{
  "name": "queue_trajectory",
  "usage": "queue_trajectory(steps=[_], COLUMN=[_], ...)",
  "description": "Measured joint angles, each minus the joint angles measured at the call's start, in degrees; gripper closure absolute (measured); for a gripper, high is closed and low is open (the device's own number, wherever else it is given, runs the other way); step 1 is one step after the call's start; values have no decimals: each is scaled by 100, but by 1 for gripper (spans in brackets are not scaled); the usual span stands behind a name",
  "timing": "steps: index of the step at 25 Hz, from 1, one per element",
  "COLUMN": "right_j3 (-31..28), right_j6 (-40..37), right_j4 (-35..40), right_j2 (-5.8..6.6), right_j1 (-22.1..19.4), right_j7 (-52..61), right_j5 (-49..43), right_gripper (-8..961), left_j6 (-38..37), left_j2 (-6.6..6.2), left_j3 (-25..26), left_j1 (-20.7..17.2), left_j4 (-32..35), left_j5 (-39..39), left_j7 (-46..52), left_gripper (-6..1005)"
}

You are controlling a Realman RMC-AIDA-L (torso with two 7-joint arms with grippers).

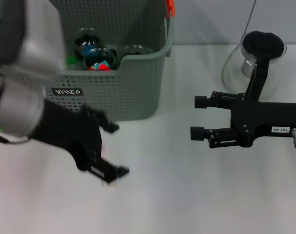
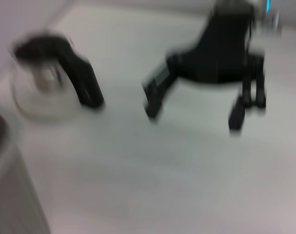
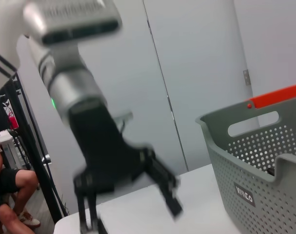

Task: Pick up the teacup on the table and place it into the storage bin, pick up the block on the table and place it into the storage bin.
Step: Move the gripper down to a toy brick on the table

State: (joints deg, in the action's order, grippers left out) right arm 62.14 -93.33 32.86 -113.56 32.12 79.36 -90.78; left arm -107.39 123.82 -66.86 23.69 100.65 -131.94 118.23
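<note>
The grey perforated storage bin (image 1: 133, 92) stands at the back left, with an orange clip (image 1: 170, 7) on its rim. Inside it lie dark glass teacups (image 1: 95, 52) and a red and blue block (image 1: 101, 65). My left gripper (image 1: 116, 150) hovers over the table just in front of the bin, open and holding nothing. My right gripper (image 1: 199, 117) hangs open and empty to the right of the bin, fingers pointing toward it. The right wrist view shows the left gripper (image 3: 130, 214) beside the storage bin (image 3: 245, 165).
A glass teapot (image 1: 255, 61) with a black lid and handle stands at the back right, behind my right arm. The left wrist view shows this teapot (image 2: 45, 83), the right gripper (image 2: 194, 114) and bare white table (image 1: 177, 185) between the arms.
</note>
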Motion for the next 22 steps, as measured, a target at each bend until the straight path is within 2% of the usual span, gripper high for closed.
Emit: queue_trajectory(steps=[1,11,16,22], right_j3=[0,9,6,5], right_j6=[1,-3,-1,0], right_j4=[-1,-11,-14,-25], right_j2=[-3,-46,-61,-62], right_j1=[1,-89,-121,-120], right_j7=[0,-17,-39,-45], right_j5=[0,0,0,0], right_gripper=[8,8,8,7], left_j6=[119,1325,1774,2037], left_j2=[39,47,60,63], left_j3=[-204,-1539,-1880,-1986], left_j1=[3,174,239,282], left_j4=[-138,-1338,-1795,-2046], left_j5=[-257,-1562,-1895,-1967], left_j7=[-29,-20,-2,6], left_gripper=[51,50,50,70])
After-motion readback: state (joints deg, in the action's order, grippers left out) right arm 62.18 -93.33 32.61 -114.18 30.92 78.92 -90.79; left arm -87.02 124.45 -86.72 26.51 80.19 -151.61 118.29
